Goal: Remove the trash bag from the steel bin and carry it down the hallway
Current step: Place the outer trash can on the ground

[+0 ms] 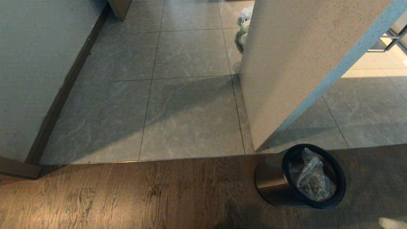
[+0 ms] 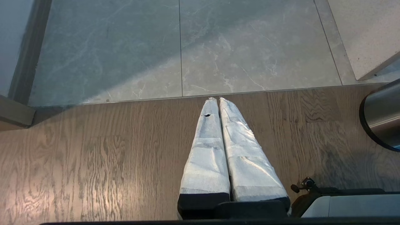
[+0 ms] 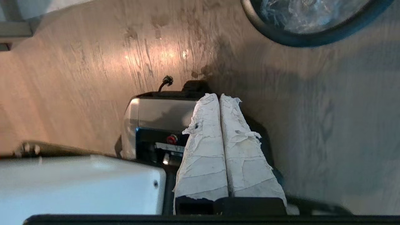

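Note:
The steel bin (image 1: 272, 181) stands on the wooden floor at the lower right, just before the tiled hallway (image 1: 190, 117). Inside its black rim lies the clear, crinkled trash bag (image 1: 310, 179). In the right wrist view my right gripper (image 3: 219, 96) is shut and holds nothing. It hovers over the wood floor, short of the bin's rim (image 3: 312, 39), and the bag (image 3: 306, 15) shows inside. My left gripper (image 2: 217, 99) is also shut and empty above the wood floor. The bin's side (image 2: 381, 115) is off to its right.
A white pillar (image 1: 286, 63) rises right behind the bin. A wall with dark baseboard (image 1: 63, 92) borders the hallway on the left. White tied bags (image 1: 244, 27) lie on the tiles far back, beside the pillar. My own base (image 3: 162, 115) sits under the right gripper.

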`<state>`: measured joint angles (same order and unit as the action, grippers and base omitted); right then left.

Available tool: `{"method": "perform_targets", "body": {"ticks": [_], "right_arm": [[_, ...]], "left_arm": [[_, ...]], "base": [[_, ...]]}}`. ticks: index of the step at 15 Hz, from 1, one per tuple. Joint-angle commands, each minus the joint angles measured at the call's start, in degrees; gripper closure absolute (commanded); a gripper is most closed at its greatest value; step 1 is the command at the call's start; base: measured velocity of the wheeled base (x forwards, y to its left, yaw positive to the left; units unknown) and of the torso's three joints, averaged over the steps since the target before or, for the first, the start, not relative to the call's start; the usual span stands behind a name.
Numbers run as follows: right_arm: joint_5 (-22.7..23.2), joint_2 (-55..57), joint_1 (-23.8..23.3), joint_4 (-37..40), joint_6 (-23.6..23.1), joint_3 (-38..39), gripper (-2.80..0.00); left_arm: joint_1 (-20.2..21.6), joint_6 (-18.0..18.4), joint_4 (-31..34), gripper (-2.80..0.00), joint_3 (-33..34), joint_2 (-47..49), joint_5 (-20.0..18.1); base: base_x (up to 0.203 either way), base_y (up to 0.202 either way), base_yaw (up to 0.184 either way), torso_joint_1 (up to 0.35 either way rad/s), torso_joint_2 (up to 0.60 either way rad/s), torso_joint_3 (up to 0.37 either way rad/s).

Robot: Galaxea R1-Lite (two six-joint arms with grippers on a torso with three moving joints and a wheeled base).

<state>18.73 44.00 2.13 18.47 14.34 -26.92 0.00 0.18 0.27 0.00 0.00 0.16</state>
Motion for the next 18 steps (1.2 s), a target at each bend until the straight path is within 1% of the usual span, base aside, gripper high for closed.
{"method": "perform_targets", "body": {"ticks": [1,5,6,7,10,13,15,18], "right_arm": [[-0.42,16.38,0.48,-7.07,0.71,0.30,0.00],[-1.07,31.54,0.86,-18.44,0.46,0.87,0.00],[-1.36,34.72,1.19,-20.07,0.18,0.46,0.00],[-1.54,37.78,1.53,-21.27,-0.45,-0.63,-2.80],[-3.65,47.52,2.10,-22.89,-5.11,-4.20,-2.80],[-5.26,55.52,2.36,-26.57,-7.27,-7.51,-2.80],[-5.59,59.02,3.25,-30.67,-6.40,-10.05,-2.80],[-5.44,60.05,5.16,-31.41,-2.84,-12.10,-2.80]], "left_arm": [[0.00,-0.01,0.00,0.00,0.00,0.00,0.02],[0.00,-0.01,0.00,0.00,0.00,0.00,0.02],[0.00,-0.01,0.00,0.00,0.00,0.00,0.02],[0.00,-0.01,0.00,0.00,0.00,0.00,0.02],[0.00,-0.01,0.00,0.00,0.00,-0.04,0.02],[0.00,-0.01,0.00,0.00,0.00,0.00,0.02],[0.00,-0.01,0.00,0.00,0.00,0.00,0.02],[0.00,-0.01,0.00,0.00,0.00,0.00,0.02]], "base": [[0.000,0.000,0.000,0.000,0.00,0.000],[0.000,0.000,0.000,0.000,0.00,0.000],[0.000,0.000,0.000,0.000,0.00,0.000],[0.000,0.000,0.000,0.000,0.00,0.000],[0.000,0.000,0.000,0.000,0.00,0.000],[0.000,0.000,0.000,0.000,0.00,0.000],[0.000,0.000,0.000,0.000,0.00,0.000],[0.000,0.000,0.000,0.000,0.00,0.000]]}}
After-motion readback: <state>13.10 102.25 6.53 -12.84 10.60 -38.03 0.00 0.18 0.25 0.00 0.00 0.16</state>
